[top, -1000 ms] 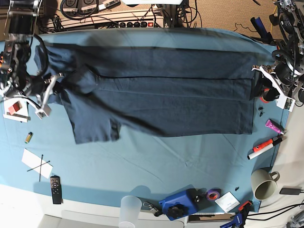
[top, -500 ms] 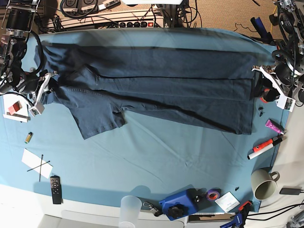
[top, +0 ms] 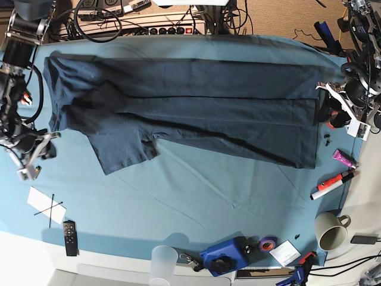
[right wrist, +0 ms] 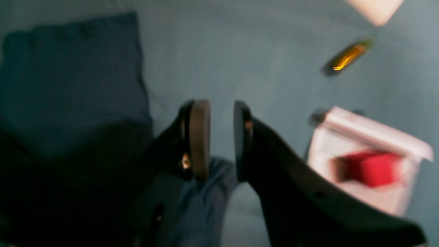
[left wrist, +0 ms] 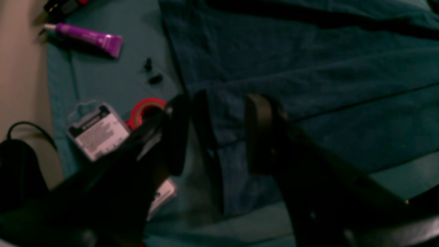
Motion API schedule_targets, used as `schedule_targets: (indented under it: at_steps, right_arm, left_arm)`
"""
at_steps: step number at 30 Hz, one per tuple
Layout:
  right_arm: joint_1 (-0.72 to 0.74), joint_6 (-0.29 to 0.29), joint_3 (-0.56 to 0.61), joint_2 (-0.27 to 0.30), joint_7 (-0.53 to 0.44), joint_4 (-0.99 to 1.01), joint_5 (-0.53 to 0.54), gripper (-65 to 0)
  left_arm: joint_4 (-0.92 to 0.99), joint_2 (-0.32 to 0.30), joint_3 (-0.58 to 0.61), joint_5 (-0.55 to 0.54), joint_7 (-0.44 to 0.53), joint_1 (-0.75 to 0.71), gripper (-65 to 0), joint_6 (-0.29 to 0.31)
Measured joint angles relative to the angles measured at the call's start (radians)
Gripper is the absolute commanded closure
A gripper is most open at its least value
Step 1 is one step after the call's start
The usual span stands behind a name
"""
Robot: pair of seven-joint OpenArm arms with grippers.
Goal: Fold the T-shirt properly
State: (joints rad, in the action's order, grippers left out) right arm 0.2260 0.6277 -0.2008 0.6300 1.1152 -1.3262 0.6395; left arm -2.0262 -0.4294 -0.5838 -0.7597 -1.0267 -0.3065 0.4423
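A teal cloth (top: 196,202) covered the table, with cables and a power strip (top: 172,28) along the far edge. The T-shirt (top: 196,113) lay flat across the far half of the cloth, stretched lengthwise from one arm's side to the other, folded in long bands, one sleeve (top: 122,152) sticking out toward the near side.

The right gripper (right wrist: 221,137) hung over bare cloth just off the shirt's end, its jaws parted a little with nothing between them; a strip of blue fabric showed below the fingers, though whether it touched them I could not tell. A white box with a red block (right wrist: 368,161) sat close by.

The left gripper (left wrist: 223,133) stood at the opposite end, jaws partly open over the shirt's hem edge, gripping nothing. Beside it lay a purple tube (left wrist: 85,37) and a roll of red tape (left wrist: 147,108).

Near the front edge stood a mug (top: 330,229), a remote (top: 69,237) and a clear cup (top: 162,262)
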Motion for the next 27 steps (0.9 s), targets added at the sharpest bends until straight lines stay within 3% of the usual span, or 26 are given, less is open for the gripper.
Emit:
schedule_targets:
  at_steps: [5,6,12,21,27]
  right_arm:
    - [0.129,0.003,0.097,-0.025,-0.021,0.209,0.003,-13.0]
    - [0.154,0.026,0.111,-0.037,-0.023,0.251,0.002,-13.0]
    - [0.255,0.052,0.144,-0.148,-0.068,0.455,-0.048,-13.0]
    - [0.28,0.053,0.141,-0.197,-0.084,0.496,-0.076,-13.0]
    - [0.27,0.054,0.137,-0.198,-0.078,0.495,-0.061,-13.0]
  left_arm:
    - [0.0,0.0,0.0,0.0,-0.001,0.0,-27.0,0.0]
    - [0.0,0.0,0.0,0.0,0.0,0.0,-27.0,0.0]
    - [0.0,0.0,0.0,0.0,0.0,0.0,-27.0,0.0]
    - [0.0,0.004,0.0,0.005,0.006,0.005,-27.0,0.0]
    - [0.018,0.055,0.04,0.057,0.047,0.046,-26.9,-0.008]
